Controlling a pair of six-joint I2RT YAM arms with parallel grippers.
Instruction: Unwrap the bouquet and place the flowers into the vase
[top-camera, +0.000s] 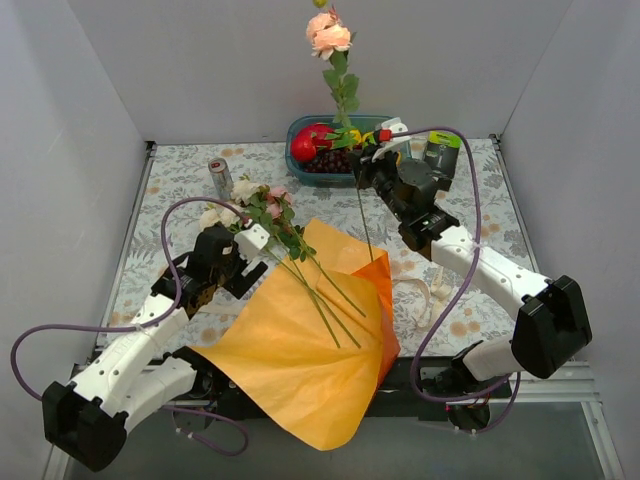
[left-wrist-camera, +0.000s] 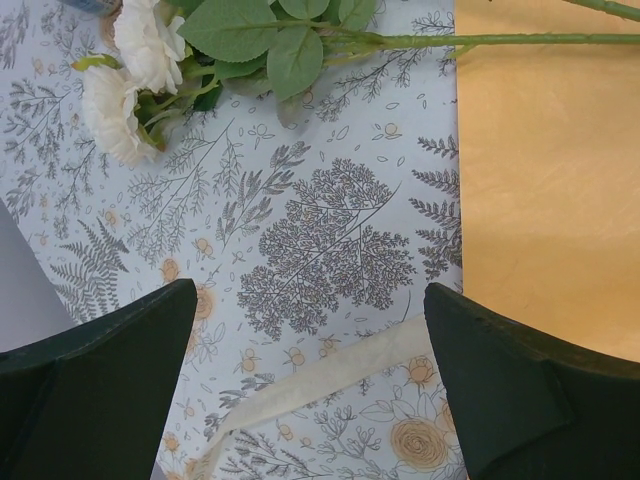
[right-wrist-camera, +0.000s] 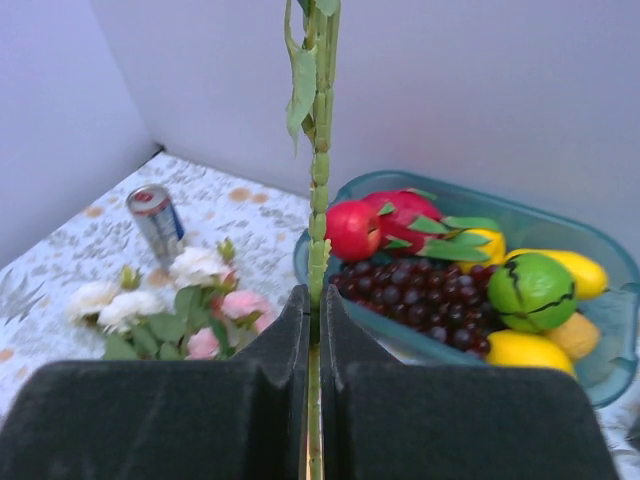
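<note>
1 peach rose (top-camera: 328, 35) stands upright at top centre, its stem (right-wrist-camera: 318, 180) pinched by the right gripper (right-wrist-camera: 313, 305) before the fruit tub (top-camera: 297, 127), while the other roses (top-camera: 262, 205) lie left of centre across the opened orange wrapping paper (top-camera: 300, 350), near the widely spread left gripper (left-wrist-camera: 310, 300).

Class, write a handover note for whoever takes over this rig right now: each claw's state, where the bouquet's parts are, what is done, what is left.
Left claw: open, empty, over the tablecloth beside the wrapping paper.
Right claw: shut on one rose by its stem, held upright by the fruit tub.
Other flowers: lying with stems across the paper.
Done: paper opened out.
Left: all flowers into the vase, which I cannot make out here.
</note>
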